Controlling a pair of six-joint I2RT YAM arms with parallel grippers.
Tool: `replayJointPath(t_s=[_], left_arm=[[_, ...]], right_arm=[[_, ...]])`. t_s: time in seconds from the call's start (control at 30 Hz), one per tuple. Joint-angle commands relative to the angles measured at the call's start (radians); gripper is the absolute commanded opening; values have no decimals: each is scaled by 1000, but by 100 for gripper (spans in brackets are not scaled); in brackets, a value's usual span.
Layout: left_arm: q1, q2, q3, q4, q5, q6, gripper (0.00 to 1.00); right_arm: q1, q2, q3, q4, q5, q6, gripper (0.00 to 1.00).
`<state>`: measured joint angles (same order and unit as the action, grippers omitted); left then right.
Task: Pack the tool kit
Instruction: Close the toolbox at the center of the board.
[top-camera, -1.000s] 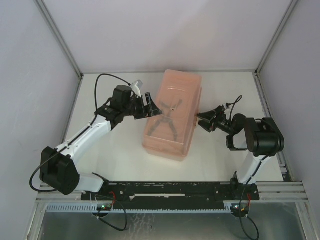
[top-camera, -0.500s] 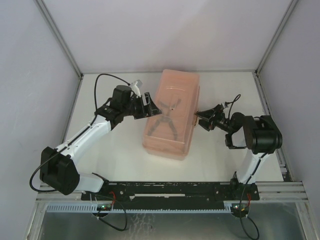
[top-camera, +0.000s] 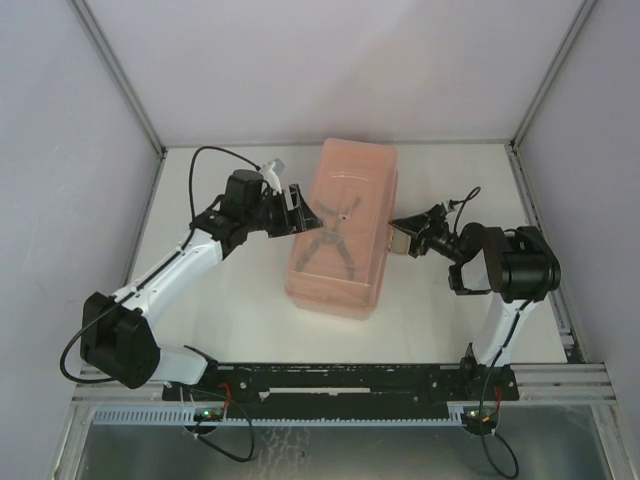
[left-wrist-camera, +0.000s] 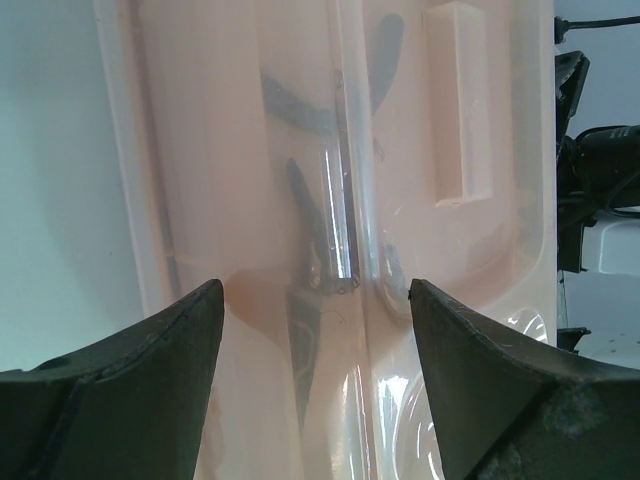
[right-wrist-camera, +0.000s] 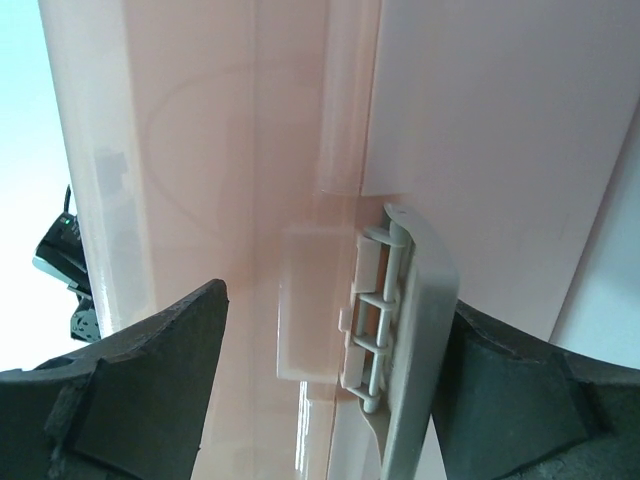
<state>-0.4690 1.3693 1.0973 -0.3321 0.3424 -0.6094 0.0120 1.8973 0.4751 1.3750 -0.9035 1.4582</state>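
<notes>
The salmon-pink toolbox (top-camera: 340, 230) lies shut in the middle of the table, and dark pliers (top-camera: 330, 245) show through its translucent lid. My left gripper (top-camera: 298, 210) is open against the box's left side, its fingers (left-wrist-camera: 150, 370) spread over the lid (left-wrist-camera: 450, 150), where the blurred pliers (left-wrist-camera: 300, 190) show underneath. My right gripper (top-camera: 408, 238) is open at the box's right side. The grey latch (right-wrist-camera: 410, 320) stands swung out from the box wall (right-wrist-camera: 200, 150), lying against the right-hand finger (right-wrist-camera: 520, 400); the other finger is clear of it.
Grey walls close off the table (top-camera: 440, 320) at the back and on both sides. The right arm (left-wrist-camera: 590, 180) appears beyond the box in the left wrist view, and the left arm (right-wrist-camera: 60, 250) appears at the left edge of the right wrist view.
My right gripper has moved a little at the box's side and opened slightly, and the latch now stands out between its fingers. The box has shifted a little left. The left arm has barely moved.
</notes>
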Motion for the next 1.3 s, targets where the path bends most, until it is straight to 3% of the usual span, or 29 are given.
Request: replayJointPath(t_s=[0.0,1.27], left_arm=[[-9,23,50,-47,10,30,77],[-9,51,64,-61,27,41,73]], right_arm=[[34,28,45,102,-21,30,74],[80,-122,-30,116,-1,33,71]])
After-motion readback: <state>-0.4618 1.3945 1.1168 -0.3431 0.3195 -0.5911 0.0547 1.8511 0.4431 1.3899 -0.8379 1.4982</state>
